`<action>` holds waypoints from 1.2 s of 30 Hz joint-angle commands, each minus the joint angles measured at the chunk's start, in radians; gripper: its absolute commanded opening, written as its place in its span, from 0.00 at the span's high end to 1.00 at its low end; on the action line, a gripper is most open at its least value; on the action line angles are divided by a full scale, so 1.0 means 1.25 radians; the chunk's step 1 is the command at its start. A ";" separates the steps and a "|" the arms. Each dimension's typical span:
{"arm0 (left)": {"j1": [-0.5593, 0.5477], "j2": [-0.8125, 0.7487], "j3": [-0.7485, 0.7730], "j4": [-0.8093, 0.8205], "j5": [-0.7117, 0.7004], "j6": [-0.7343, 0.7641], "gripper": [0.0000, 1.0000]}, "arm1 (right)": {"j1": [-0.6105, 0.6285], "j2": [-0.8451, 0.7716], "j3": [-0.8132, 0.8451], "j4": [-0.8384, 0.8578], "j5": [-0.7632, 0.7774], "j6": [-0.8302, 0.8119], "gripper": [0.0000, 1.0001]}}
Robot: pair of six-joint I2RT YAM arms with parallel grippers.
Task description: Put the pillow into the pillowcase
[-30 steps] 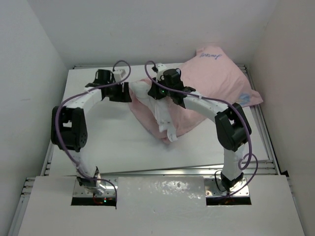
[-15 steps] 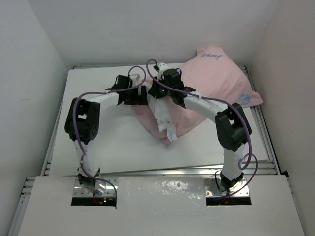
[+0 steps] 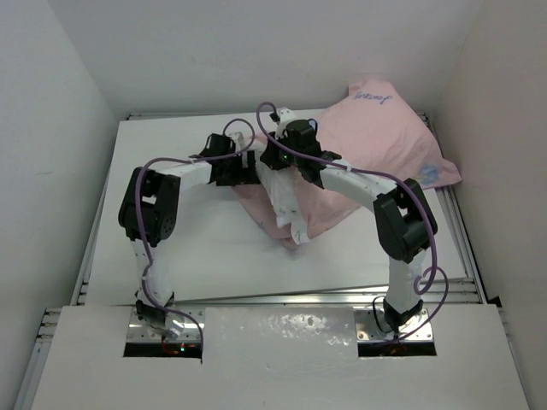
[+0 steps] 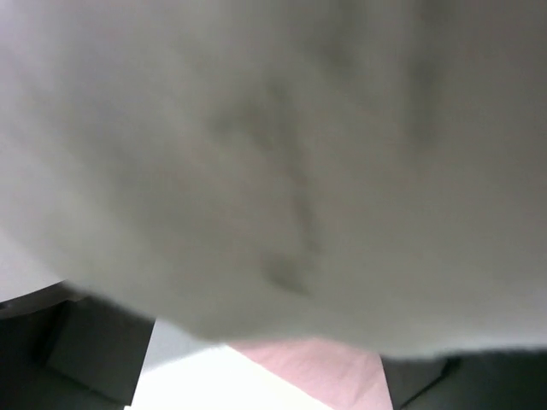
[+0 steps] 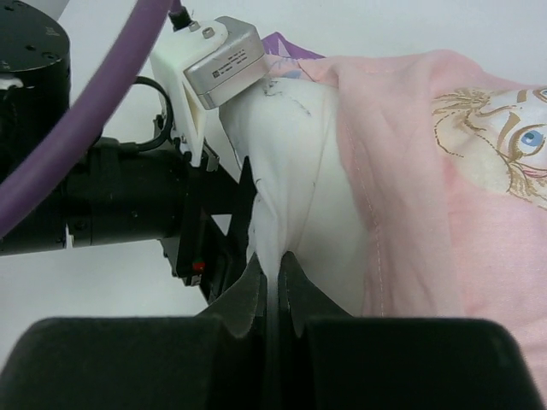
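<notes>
Plain white walls (image 3: 256,51) enclose a white table (image 3: 192,248) on three sides.

1. Blurred at close range: white pillow (image 4: 282,171) filling nearly the whole left wrist view.
2. Elsewhere mostly buried inside the pink pillowcase (image 3: 376,145).
3. From above, left gripper (image 3: 246,169) fingertips masked by the right arm (image 3: 342,175).

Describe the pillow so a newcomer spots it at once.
On the table, find the big pink pillowcase lying across the far right. The pillow is the white bulge poking from its left end, pinched by the right gripper. It is plain white; the case is pink with a cartoon princess.
</notes>
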 commanded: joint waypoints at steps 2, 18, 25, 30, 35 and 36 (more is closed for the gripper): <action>-0.014 0.046 0.039 0.041 -0.017 -0.054 0.06 | 0.018 -0.061 0.009 0.088 -0.066 0.042 1.00; 0.026 0.097 0.098 -0.034 0.073 -0.013 1.00 | 0.018 -0.088 -0.018 0.002 0.023 -0.047 1.00; 0.148 -0.207 -0.023 -0.159 0.084 0.266 1.00 | 0.002 0.001 0.144 -0.251 0.214 -0.224 1.00; 0.226 -0.318 -0.052 -0.246 0.141 0.348 1.00 | -0.002 0.045 0.164 -0.321 0.234 -0.311 1.00; 0.229 -0.331 -0.007 -0.262 0.196 0.373 1.00 | 0.029 0.046 0.093 -0.343 0.105 -0.449 1.00; 0.229 -0.327 0.003 -0.248 0.201 0.368 1.00 | 0.043 0.041 0.075 -0.347 0.074 -0.473 1.00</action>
